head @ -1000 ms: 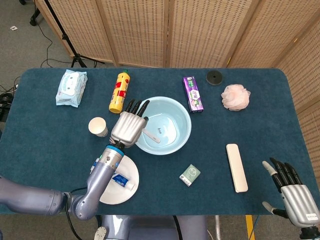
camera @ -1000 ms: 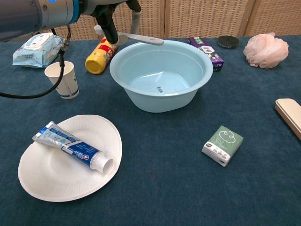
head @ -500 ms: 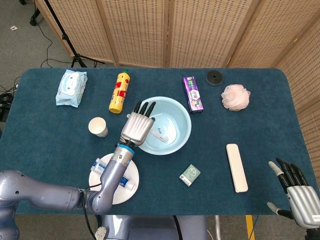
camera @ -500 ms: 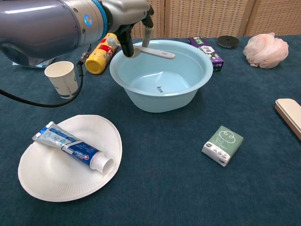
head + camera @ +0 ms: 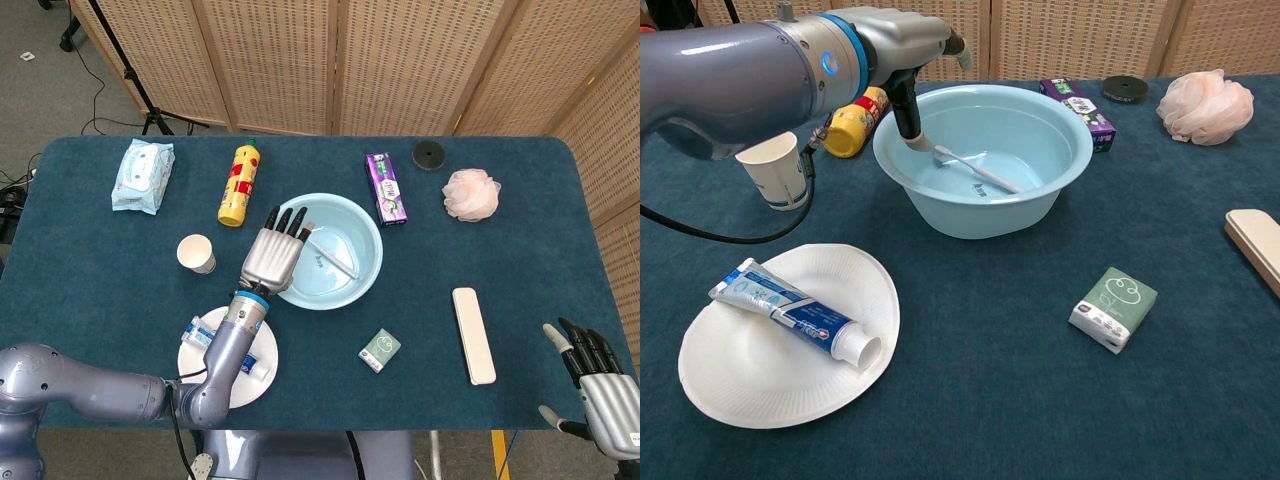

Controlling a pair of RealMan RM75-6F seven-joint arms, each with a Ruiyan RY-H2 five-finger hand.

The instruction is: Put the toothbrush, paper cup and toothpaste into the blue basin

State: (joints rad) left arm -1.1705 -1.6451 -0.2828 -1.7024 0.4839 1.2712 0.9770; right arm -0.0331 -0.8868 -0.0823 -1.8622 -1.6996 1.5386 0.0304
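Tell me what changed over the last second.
The toothbrush, held above the rim of the blue basin a second ago, now lies inside it, let go. The left hand moved out over the basin's near-left rim and hangs there with nothing in it. The right hand slid slightly to the right in the head view. The paper cup and the toothpaste on its paper plate stayed put.

The counter [image 5: 970, 400] is covered in a matt, napped dark-teal cloth. The blue basin [image 5: 1040, 200] looks like smooth, slightly glossy plastic, and the toothbrush [image 5: 975, 170] in it is pale plastic. The toothpaste [image 5: 790, 312] tube has a shiny printed skin and lies on a matt white paper plate [image 5: 740, 390]. The paper cup [image 5: 772, 170] is dull white. The left hand [image 5: 272, 250] has a brushed-metal back and black fingers [image 5: 288, 218].
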